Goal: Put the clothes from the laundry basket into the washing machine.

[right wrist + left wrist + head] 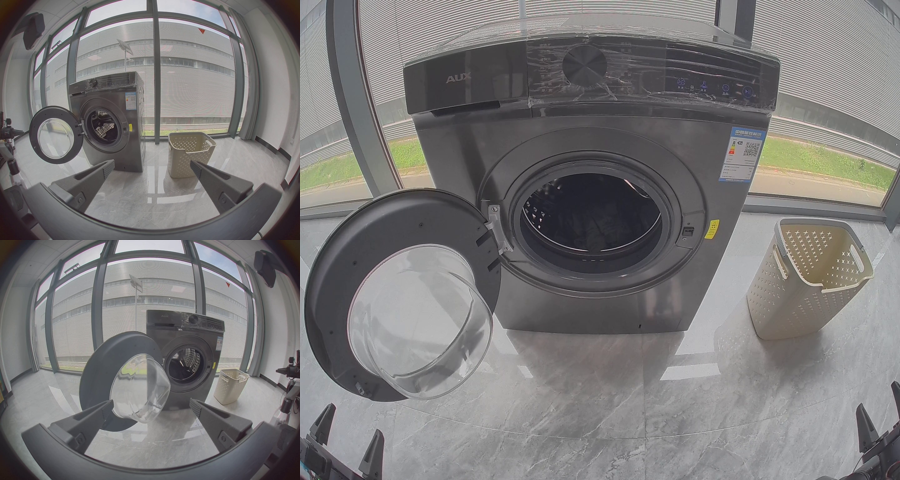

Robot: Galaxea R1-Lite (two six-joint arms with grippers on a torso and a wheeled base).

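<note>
The left gripper [350,431] and right gripper [878,406] hang low before the washing machine [587,144], both with jaws apart. Open marble floor [600,400] lies between. The machine's door [400,294] swings wide to its left, and the laundry basket [809,275] stands just to its right. What lies in the dark drum [590,219] is hard to tell. Windows [831,94] stand behind.

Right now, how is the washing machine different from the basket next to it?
The washing machine is dark grey and tall; the basket is cream and much shorter. The washing machine opens at the front, with its round door swung wide, while the basket opens at the top. The basket has walls full of little holes; the washing machine has solid sides. Both stand on the grey floor.
</note>
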